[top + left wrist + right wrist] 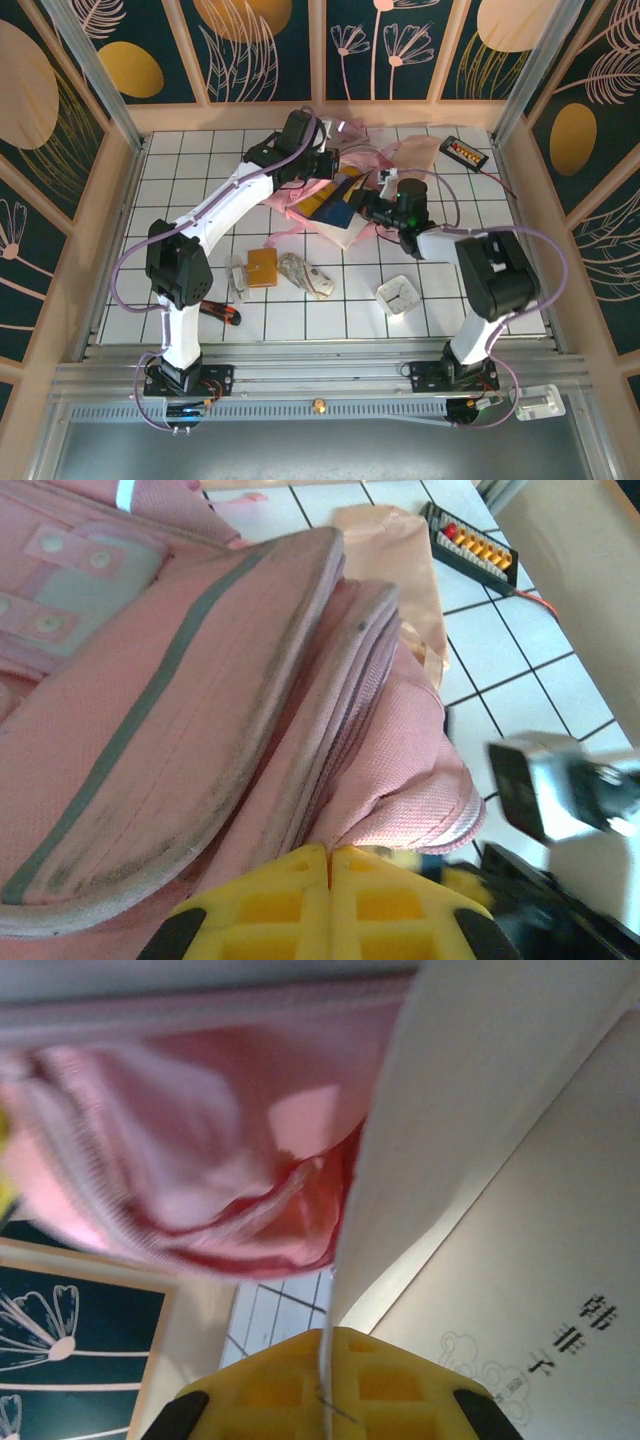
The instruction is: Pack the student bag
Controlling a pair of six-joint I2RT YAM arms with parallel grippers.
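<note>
— Where do we have the left gripper?
— Low in the middle of its wrist view. We see its yellow fingers pressed together on a fold of the bag's rim. The pink bag lies across the left and middle there, on the white tiled table, with a black case at upper right.
— And the right gripper?
— We see it pinching the thin edge of a white book, with the bag's pink lining at upper left
</note>
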